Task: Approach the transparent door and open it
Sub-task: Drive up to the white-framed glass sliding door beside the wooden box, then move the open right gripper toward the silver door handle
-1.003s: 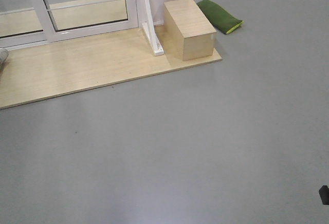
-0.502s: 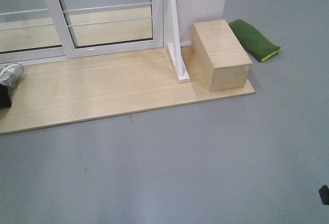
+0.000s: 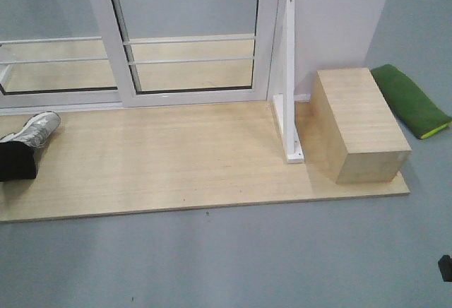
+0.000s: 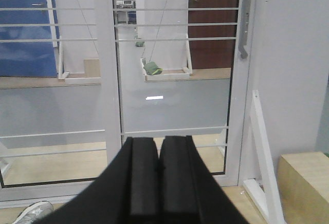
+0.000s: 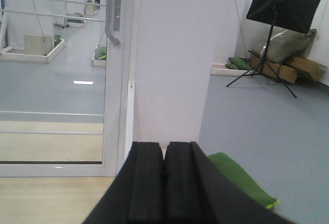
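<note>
The transparent door [image 3: 191, 11] is a white-framed glass panel with thin horizontal bars, standing at the back of a wooden platform [image 3: 176, 167]. In the left wrist view the door [image 4: 175, 95] fills the middle, and its curved grey handle [image 4: 245, 21] sits high on the right stile. The right wrist view has the handle [image 5: 110, 16] at upper left, beside a white wall. My left gripper [image 4: 159, 147] is shut and empty, low in its frame and well short of the door. My right gripper [image 5: 164, 152] is likewise shut on nothing.
A wooden box [image 3: 357, 124] and a white angled brace [image 3: 288, 110] stand right of the door. A green cushion [image 3: 413, 99] lies on the grey floor behind the box. A grey shoe [image 3: 32, 130] lies at the platform's left. A handle-less glass panel [image 4: 51, 80] is at the left.
The door, platform and box have grown and slid down and right in the front view as the base closes in. The shoe has come further into view at the left.
</note>
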